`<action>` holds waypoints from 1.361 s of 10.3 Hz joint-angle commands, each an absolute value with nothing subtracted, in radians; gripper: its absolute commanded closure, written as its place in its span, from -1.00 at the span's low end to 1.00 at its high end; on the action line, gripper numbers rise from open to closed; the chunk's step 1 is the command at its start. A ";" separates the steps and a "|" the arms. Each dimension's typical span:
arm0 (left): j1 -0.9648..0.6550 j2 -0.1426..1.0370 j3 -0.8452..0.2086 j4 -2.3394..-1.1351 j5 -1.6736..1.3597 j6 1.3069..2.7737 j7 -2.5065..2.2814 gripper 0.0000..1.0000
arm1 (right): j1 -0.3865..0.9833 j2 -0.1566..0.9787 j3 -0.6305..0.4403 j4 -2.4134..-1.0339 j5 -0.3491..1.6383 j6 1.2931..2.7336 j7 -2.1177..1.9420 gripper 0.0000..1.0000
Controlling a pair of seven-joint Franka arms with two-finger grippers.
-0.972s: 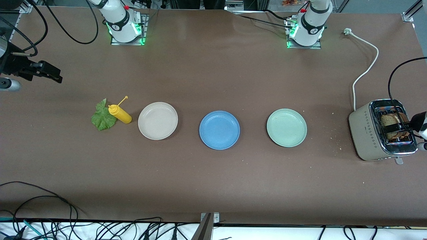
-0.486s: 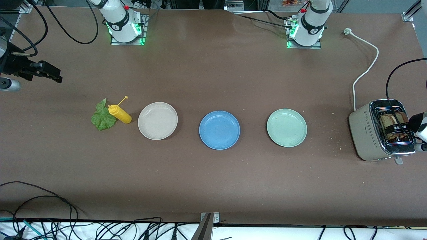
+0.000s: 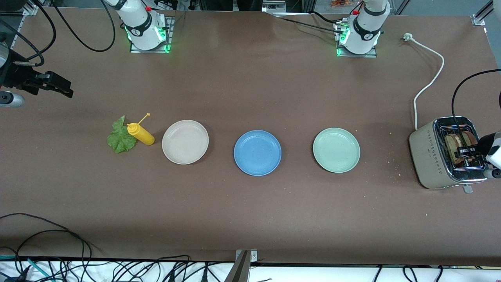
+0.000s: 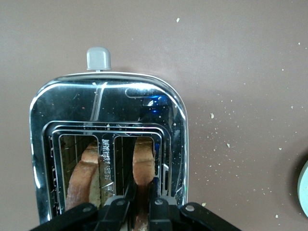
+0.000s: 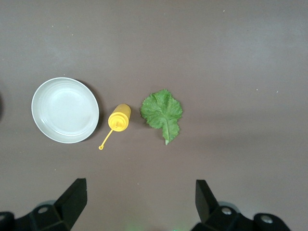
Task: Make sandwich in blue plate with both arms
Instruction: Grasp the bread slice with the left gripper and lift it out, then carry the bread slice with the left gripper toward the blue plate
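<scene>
The blue plate (image 3: 257, 152) lies bare in the middle of the table. Two brown bread slices stand in the toaster (image 3: 432, 156) at the left arm's end. My left gripper (image 3: 467, 150) reaches down into one slot, shut on the bread slice (image 4: 143, 159) there, with a finger on each face (image 4: 142, 185). The other bread slice (image 4: 84, 178) stands free in the slot beside it. A green lettuce leaf (image 3: 120, 138) lies flat at the right arm's end. My right gripper (image 3: 58, 87) waits open and empty (image 5: 140, 197) high over that end, above the lettuce leaf (image 5: 162, 112).
A beige plate (image 3: 185, 141) and a pale green plate (image 3: 336, 150) flank the blue one. A yellow squeeze bottle (image 3: 141, 134) lies between leaf and beige plate. The toaster's white cord (image 3: 428, 84) runs toward the left arm's base. Crumbs dot the table near the toaster.
My left gripper's fingers have closed onto the bread slice in the toaster slot. The right arm has not moved.
</scene>
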State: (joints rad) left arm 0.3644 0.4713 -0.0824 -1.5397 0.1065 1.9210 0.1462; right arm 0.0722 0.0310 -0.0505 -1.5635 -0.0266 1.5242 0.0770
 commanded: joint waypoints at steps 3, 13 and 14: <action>0.367 0.356 -0.106 -1.516 0.132 1.764 0.160 1.00 | 0.072 0.029 -0.049 -1.548 -0.023 1.505 0.078 -1.00; 0.364 0.279 -0.221 -1.292 0.097 1.522 0.175 1.00 | 0.072 0.029 -0.051 -1.548 -0.023 1.502 0.080 -1.00; 0.364 0.279 -0.250 -1.289 0.095 1.523 0.167 1.00 | 0.072 0.029 -0.051 -1.548 -0.023 1.502 0.080 -1.00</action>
